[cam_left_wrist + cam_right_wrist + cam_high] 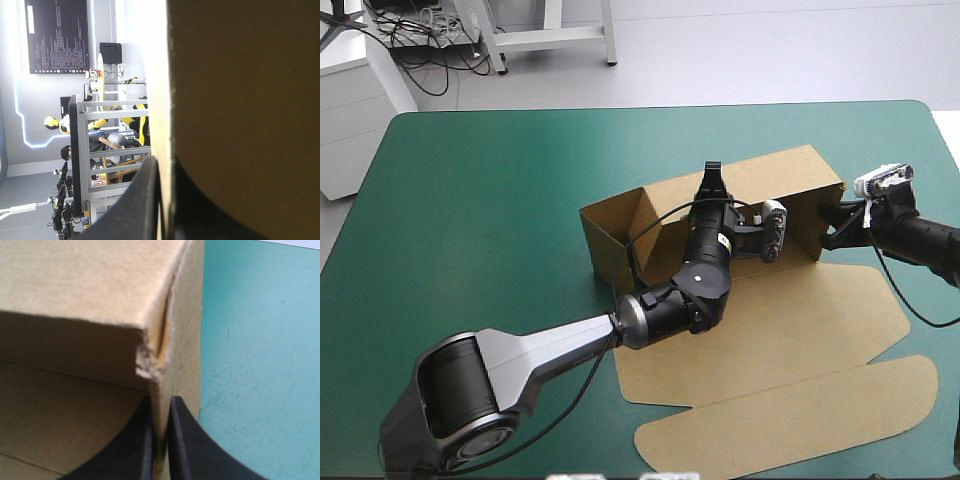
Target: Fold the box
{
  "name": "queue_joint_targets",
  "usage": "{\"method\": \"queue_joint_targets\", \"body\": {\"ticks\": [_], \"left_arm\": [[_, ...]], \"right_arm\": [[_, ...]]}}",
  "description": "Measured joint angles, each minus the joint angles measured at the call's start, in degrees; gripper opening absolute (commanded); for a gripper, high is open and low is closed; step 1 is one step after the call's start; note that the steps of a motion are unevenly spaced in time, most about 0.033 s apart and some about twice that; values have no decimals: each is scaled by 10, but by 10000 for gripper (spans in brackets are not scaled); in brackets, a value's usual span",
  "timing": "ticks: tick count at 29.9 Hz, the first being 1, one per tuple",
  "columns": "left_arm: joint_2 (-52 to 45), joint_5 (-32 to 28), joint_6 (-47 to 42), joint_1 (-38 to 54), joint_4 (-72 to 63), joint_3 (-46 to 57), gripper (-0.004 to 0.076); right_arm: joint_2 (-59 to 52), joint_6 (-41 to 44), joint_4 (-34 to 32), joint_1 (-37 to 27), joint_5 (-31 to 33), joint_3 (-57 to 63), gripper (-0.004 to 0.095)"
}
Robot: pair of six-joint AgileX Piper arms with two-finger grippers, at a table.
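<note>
box [775,180] sits mid-right on the teal-green worktop [470,200], walls up, lid [770,330] flat toward the near edge. left hand [712,180] is pinching the top panel's near edge from the front, and right hand [832,228] is pinching the right end wall. the corner [148,365] there looks frayed, so i'd guess any tug apart tears it, or the wall buckles and a tuck pops out.

We find the box [770,330] to be matt brown board, frayed rough at one corner; the teal-green cover [470,220] looks smooth and matt.
</note>
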Motion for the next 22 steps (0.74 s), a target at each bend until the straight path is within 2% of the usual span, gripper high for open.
{"method": "queue_joint_targets", "body": {"ticks": [4, 7, 13, 15, 22], "left_arm": [[0, 0, 0, 0, 0, 0, -3], [0, -4, 0, 0, 0, 0, 65], [2, -50, 0, -3, -1, 1, 391], [4, -64, -12, -6, 5, 1, 445], [7, -87, -70, -12, 52, 3, 429]], "right_arm": [[0, 0, 0, 0, -1, 0, 0], [0, -1, 1, 0, -2, 0, 0], [0, 0, 4, 1, -4, 0, 0], [0, 3, 4, 1, -10, 0, 0], [0, 23, 11, 1, -39, 0, 0]]}}
